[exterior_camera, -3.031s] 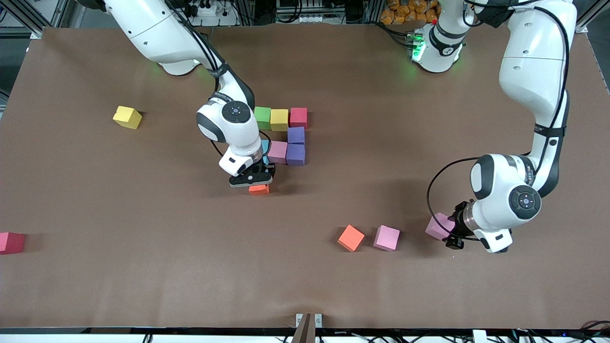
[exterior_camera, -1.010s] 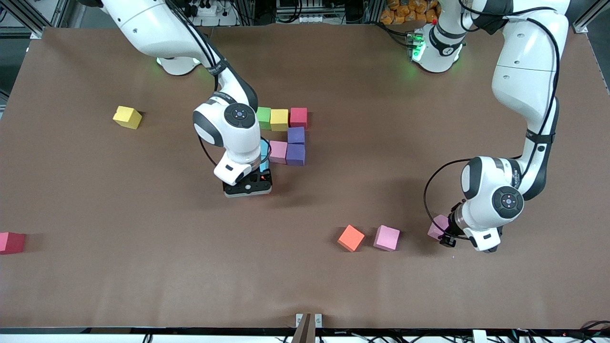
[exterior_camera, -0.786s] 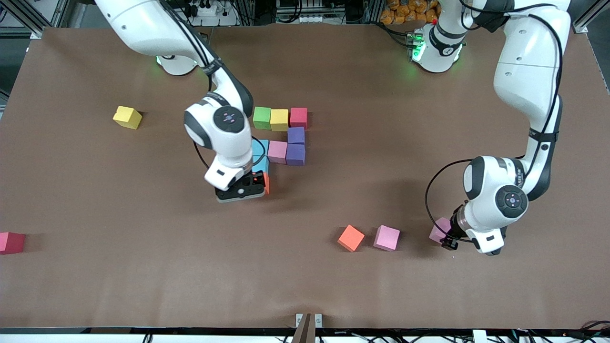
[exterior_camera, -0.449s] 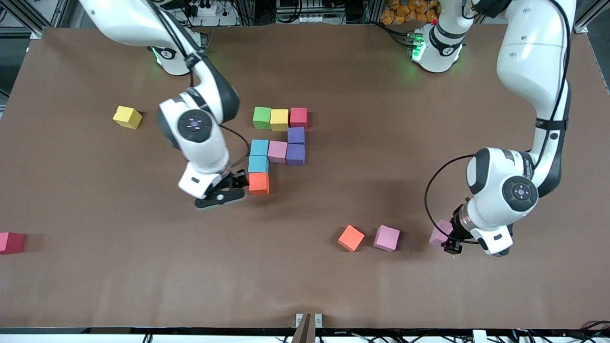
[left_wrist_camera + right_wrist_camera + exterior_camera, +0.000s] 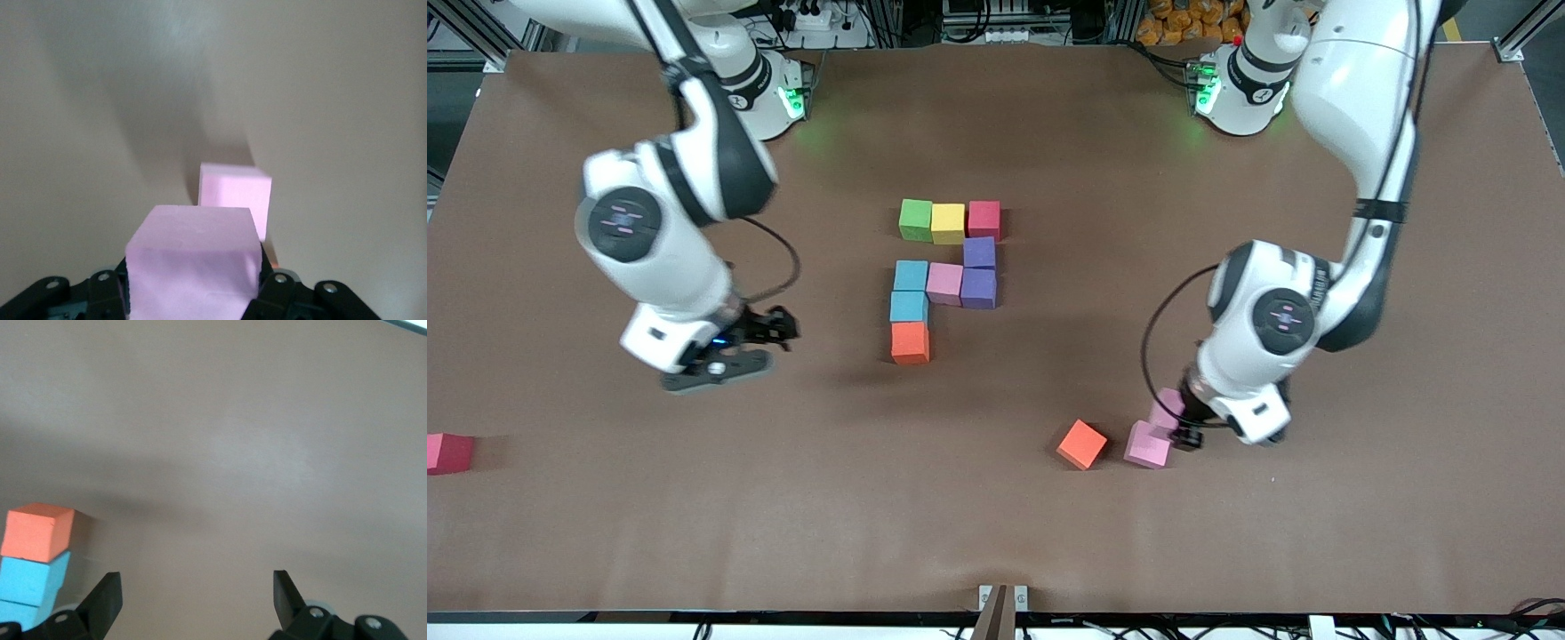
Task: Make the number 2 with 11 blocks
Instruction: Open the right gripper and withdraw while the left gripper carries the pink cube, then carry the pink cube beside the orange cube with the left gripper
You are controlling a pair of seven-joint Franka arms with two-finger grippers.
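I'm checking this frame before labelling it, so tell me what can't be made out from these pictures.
- Held pink block: in the front view the left arm's gripper and cable cover part of it; the left wrist view's edge cuts off its lower part.
- Left gripper: its fingertips are hidden by that block.
- Red block at the right arm's end: cut by the front view's edge.
- Right gripper: open, empty, its base cropped in the right wrist view.

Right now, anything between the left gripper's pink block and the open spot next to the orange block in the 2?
The left gripper holds a pink block over another pink block. Between it and the placed orange block the table is bare; a loose orange block lies nearer the camera, off that line.
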